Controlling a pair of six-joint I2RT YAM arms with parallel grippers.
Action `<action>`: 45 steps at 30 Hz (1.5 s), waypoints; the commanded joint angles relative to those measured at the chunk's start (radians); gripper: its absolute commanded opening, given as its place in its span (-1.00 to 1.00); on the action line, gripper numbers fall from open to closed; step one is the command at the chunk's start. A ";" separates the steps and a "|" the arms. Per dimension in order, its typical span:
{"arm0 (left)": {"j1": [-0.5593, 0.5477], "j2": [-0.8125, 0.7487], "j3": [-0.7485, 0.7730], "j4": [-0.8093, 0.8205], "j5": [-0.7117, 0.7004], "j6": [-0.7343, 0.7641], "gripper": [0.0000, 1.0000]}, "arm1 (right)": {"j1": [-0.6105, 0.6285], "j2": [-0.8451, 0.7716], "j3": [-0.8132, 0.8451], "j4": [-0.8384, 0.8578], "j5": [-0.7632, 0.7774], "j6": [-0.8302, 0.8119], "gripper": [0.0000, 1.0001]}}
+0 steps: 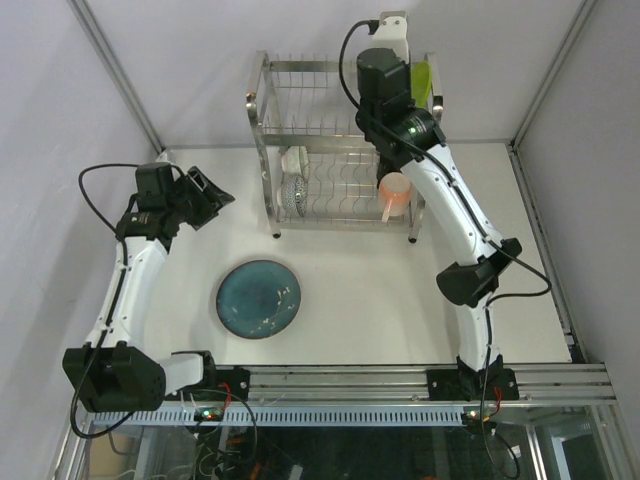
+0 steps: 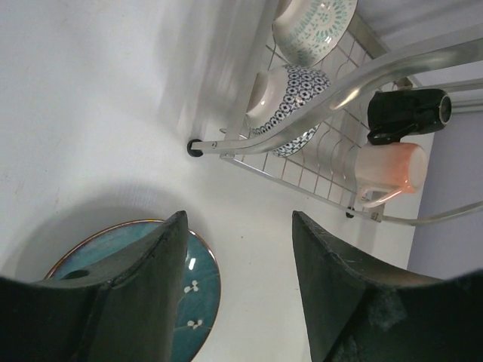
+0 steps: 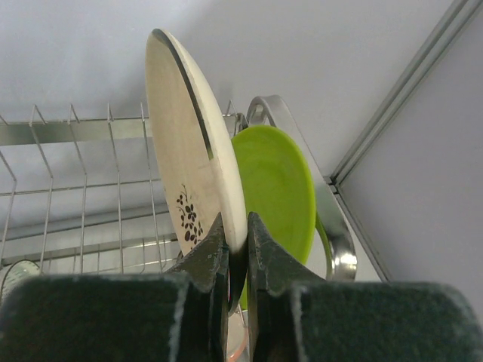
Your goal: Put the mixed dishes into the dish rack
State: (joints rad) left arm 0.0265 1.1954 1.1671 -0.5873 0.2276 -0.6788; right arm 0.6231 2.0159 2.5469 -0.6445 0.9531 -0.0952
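Observation:
My right gripper [image 3: 235, 226] is shut on the lower rim of the cream black-marked plate [image 3: 185, 143]. It holds the plate upright over the dish rack's [image 1: 340, 150] upper tier, right beside the standing lime-green plate [image 3: 275, 188]. The lower tier holds the patterned bowl [image 2: 298, 94], a light green-patterned bowl, a black mug and the pink mug [image 1: 395, 192]. The large blue-grey plate [image 1: 259, 298] lies flat on the table in front of the rack. My left gripper [image 2: 238, 215] is open and empty, hovering left of the rack above the plate's far edge.
The white table is walled by grey panels and metal frame posts [image 1: 545, 90]. The rack's front foot [image 2: 195, 147] stands close to my left gripper. The right arm's elbow [image 1: 478, 278] hangs over the right side of the table.

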 commanded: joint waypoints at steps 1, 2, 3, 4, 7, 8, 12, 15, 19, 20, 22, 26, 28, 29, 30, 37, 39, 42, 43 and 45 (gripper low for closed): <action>0.006 0.011 0.090 -0.004 0.025 0.047 0.23 | -0.008 0.026 0.047 0.074 0.030 -0.027 -1.00; 0.007 0.014 0.094 -0.007 0.027 0.051 0.22 | -0.009 0.033 0.052 0.074 0.031 -0.026 -1.00; 0.007 0.017 0.098 -0.009 0.029 0.053 0.22 | -0.011 0.041 0.057 0.071 0.030 -0.020 -1.00; 0.009 0.020 0.100 -0.009 0.037 0.054 0.22 | -0.014 0.047 0.059 0.068 0.029 -0.012 -1.00; 0.010 0.029 0.111 -0.012 0.043 0.063 0.22 | -0.016 0.060 0.062 0.064 0.031 -0.001 -1.00; 0.011 0.031 0.114 -0.014 0.042 0.066 0.22 | -0.017 0.064 0.062 0.061 0.032 0.004 -1.00; 0.021 0.043 0.122 -0.019 0.057 0.071 0.22 | -0.020 0.078 0.060 0.045 0.042 0.015 -1.00; 0.024 0.043 0.124 -0.020 0.059 0.074 0.22 | -0.027 0.089 0.056 0.031 0.042 0.031 -1.00; 0.028 0.043 0.121 -0.024 0.060 0.078 0.22 | -0.033 0.093 0.044 0.012 0.024 0.063 -1.00; 0.028 0.042 0.121 -0.024 0.059 0.079 0.22 | -0.033 0.094 0.043 0.007 0.020 0.068 -1.00; 0.030 0.043 0.119 -0.023 0.059 0.079 0.22 | -0.033 0.100 0.042 -0.004 0.013 0.079 -1.00; 0.031 0.041 0.115 -0.025 0.056 0.080 0.22 | -0.030 0.109 0.040 -0.020 -0.010 0.101 -1.00; 0.031 0.038 0.111 -0.025 0.054 0.081 0.22 | -0.028 0.112 0.040 -0.025 -0.019 0.109 -1.00; 0.031 0.038 0.109 -0.023 0.054 0.081 0.22 | -0.027 0.114 0.040 -0.031 -0.022 0.112 -1.00; 0.031 0.038 0.107 -0.023 0.054 0.080 0.22 | -0.026 0.115 0.040 -0.035 -0.027 0.118 -1.00; 0.032 0.025 0.094 -0.025 0.048 0.081 0.22 | -0.032 0.109 0.037 -0.071 -0.055 0.158 -0.91; 0.031 0.021 0.091 -0.027 0.042 0.082 0.22 | -0.033 0.102 0.030 -0.073 -0.060 0.164 -0.79; 0.032 0.014 0.084 -0.028 0.040 0.081 0.22 | -0.033 0.093 0.022 -0.076 -0.062 0.167 -0.67; 0.032 0.012 0.082 -0.028 0.039 0.080 0.22 | -0.035 0.089 0.019 -0.077 -0.061 0.169 -0.64; 0.032 0.009 0.076 -0.028 0.039 0.080 0.22 | -0.037 0.081 0.012 -0.082 -0.065 0.176 -0.56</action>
State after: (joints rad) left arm 0.0494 1.2388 1.2346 -0.6277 0.2661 -0.6174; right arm 0.5949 2.1319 2.5572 -0.7193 0.9100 0.0490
